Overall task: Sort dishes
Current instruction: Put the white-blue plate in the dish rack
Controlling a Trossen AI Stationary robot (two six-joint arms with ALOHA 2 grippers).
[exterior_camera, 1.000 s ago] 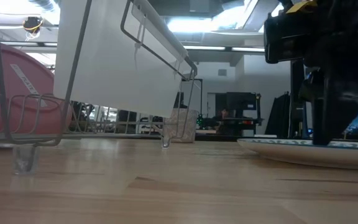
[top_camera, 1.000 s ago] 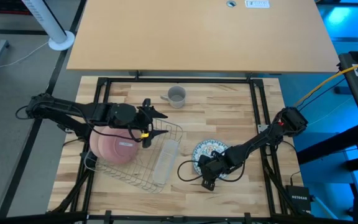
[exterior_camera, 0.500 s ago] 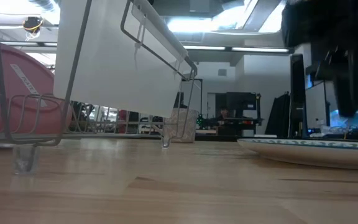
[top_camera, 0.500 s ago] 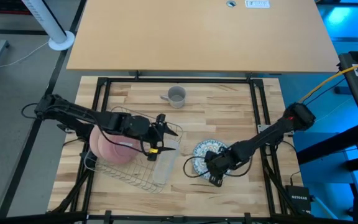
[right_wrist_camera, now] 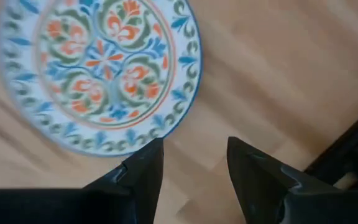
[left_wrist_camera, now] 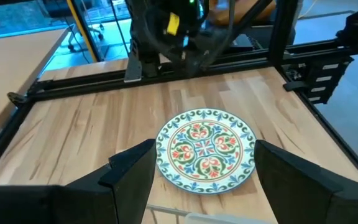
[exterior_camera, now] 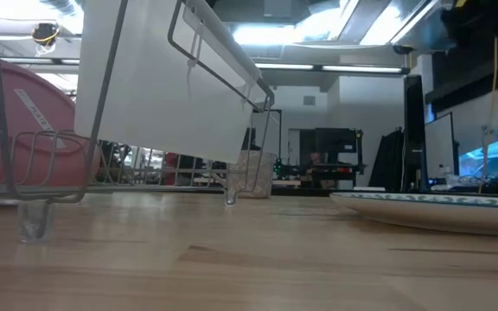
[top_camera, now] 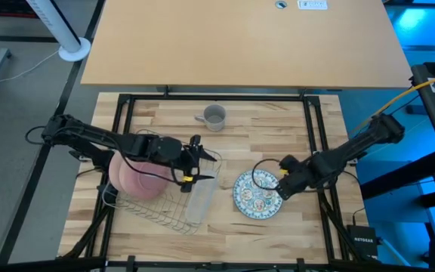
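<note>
The patterned plate (top_camera: 257, 193) is seen lying flat on the table (top_camera: 278, 125), face up, between the rack (top_camera: 168, 193) and the right gripper (top_camera: 284, 187). It is touched by neither gripper. The pink plates (top_camera: 137, 177) are stood on edge at the left end of the rack; how many are there cannot be told from above. A cup (top_camera: 214, 116) is set well apart near the far edge.

The right gripper is held just beside the patterned plate's right rim, above the bare wood, with its fingers spread and nothing between them. The left gripper (top_camera: 197, 159) is held over the rack's right end, pointed toward the patterned plate, with its fingers likewise spread and empty.

The patterned plate is judged to be stiff, glazed and therefore slippery, fairly heavy for its thinness, and breakable if dropped or knocked against the wire. Because it lies flat on the wood, little is offered for a pinch: the rim is best taken, with one finger slid beneath the raised lip and the other pressed on the face just inside the edge. A firm pinch is called for, since a tilted plate held at one edge may swing or slip.
</note>
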